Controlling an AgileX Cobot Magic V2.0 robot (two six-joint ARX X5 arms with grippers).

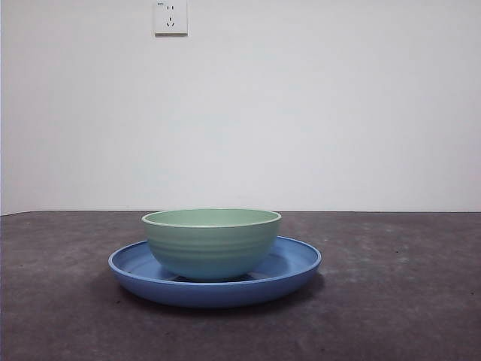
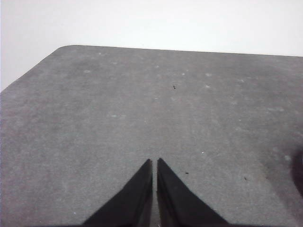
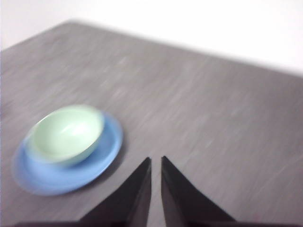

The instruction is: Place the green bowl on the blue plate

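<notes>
On the dark grey bench [image 1: 406,301] in the front view, the green bowl [image 1: 211,244] sits upright inside the blue plate [image 1: 297,267], resting on the plate's floor a little to the left of its middle; the plate's rim shows on both sides of the bowl; behind them rises a plain white wall [image 1: 316,113] with a white socket [image 1: 170,16] high up; neither arm shows in this view and nothing stands in front of the dishes.

From the left wrist, the left gripper [image 2: 155,161] hangs over bare bench, its jaws drawn together with only a thin slit between the tips and nothing between them; a dark shape at the picture's edge is too cut off to name.

From the right wrist, blurred, the right gripper [image 3: 155,160] is off the bench with its jaws nearly closed and empty; the bowl [image 3: 66,132] lies in the plate [image 3: 57,175], apart from the jaws.
</notes>
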